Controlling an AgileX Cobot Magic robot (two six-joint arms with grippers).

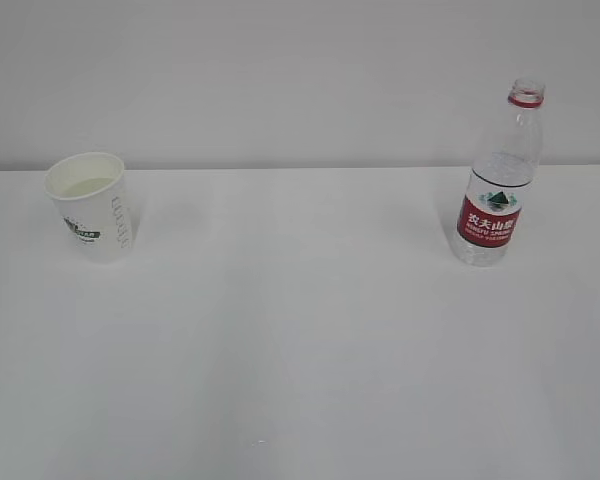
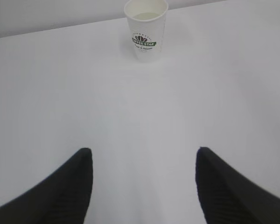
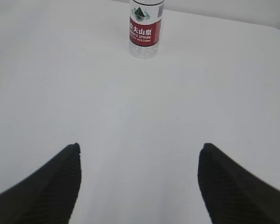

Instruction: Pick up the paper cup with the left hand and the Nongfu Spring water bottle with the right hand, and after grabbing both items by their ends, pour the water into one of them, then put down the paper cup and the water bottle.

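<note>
The left end effector (image 2: 143,186) hangs over the white table (image 1: 300,350) with its two black fingers (image 2: 65,191) spread wide apart and nothing between them. The paper cup (image 2: 146,29) stands upright on the table well ahead of it, almost in line with the gap between the fingers, its green and black logo turned toward the wrist camera. Inside the cup a pale pool of water (image 2: 147,15) shows low against the cream wall. The right end effector (image 3: 139,186) is likewise open and empty, its dark fingers (image 3: 233,186) parted over bare table. The Nongfu Spring water bottle (image 3: 145,30) stands upright well ahead of this end effector, again close to the line of the gap, with its red label and white characters facing the camera; its upper part is cut off by the top edge of that view. In the exterior view neither end effector appears; the cup sits at the left side of the table and the bottle at the right, well apart, both near the far edge before a plain pale wall (image 1: 300,80). The bottle has no cap, a red ring circles its neck, and its clear ridged body looks nearly empty.
</note>
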